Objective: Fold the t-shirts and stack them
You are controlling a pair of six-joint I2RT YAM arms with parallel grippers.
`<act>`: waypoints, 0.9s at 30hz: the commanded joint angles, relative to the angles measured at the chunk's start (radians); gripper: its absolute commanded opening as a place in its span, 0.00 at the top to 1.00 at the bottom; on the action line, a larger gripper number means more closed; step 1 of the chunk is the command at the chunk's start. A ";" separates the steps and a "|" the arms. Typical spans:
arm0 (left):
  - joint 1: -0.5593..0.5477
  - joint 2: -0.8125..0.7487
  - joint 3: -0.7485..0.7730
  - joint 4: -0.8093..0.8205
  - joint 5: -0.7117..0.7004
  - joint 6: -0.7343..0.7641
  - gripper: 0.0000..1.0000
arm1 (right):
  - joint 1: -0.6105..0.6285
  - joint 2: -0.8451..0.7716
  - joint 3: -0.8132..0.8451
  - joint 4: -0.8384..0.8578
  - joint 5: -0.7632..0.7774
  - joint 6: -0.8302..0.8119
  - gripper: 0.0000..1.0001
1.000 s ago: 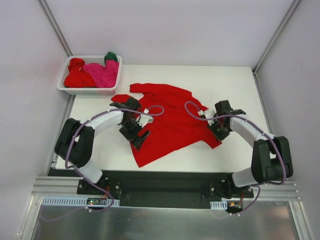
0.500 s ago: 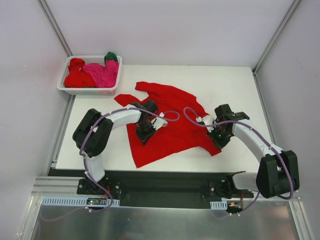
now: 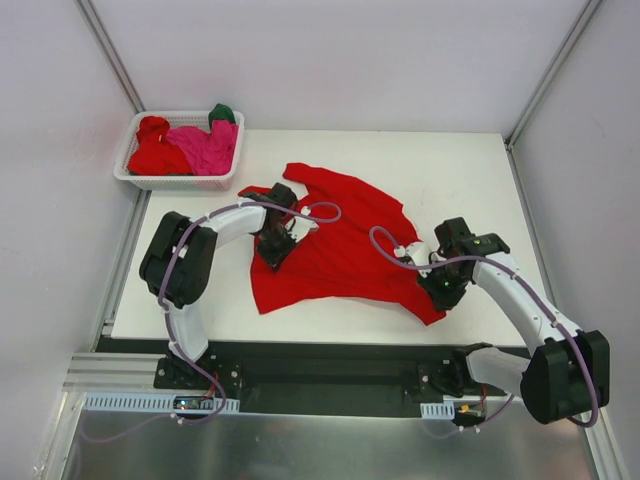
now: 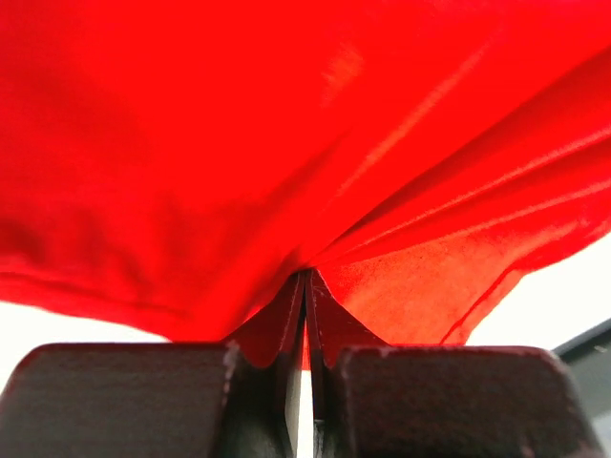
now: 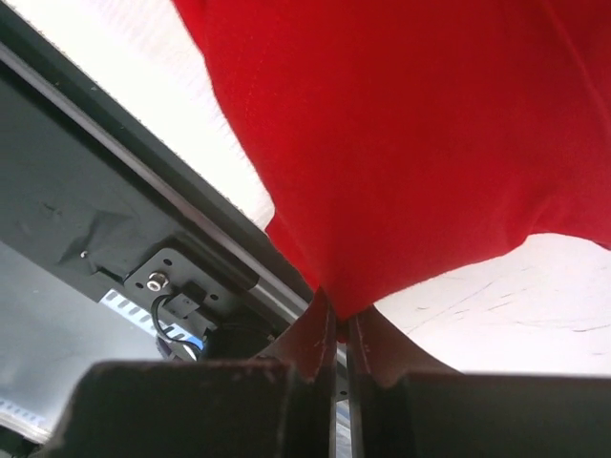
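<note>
Cloth of the red t-shirt (image 3: 340,260) is pinched at two spots: the left end effector (image 3: 272,246) is clamped on its left side, and the right end effector (image 3: 441,290) is clamped on its corner by the front edge of the table (image 3: 460,170). The shirt is spread out, a bit crumpled, in the middle of the table. More t-shirts (image 3: 185,150) are piled in the white basket (image 3: 124,172) at the far left. Only a little cloth is held in each grip, so it could be lost if pulled hard. If the arms are moved unevenly, the shirt may get bunched up.
</note>
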 commanded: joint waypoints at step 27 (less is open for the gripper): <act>0.095 -0.010 0.175 -0.061 -0.178 0.177 1.00 | 0.078 -0.050 0.158 0.053 0.055 0.018 0.04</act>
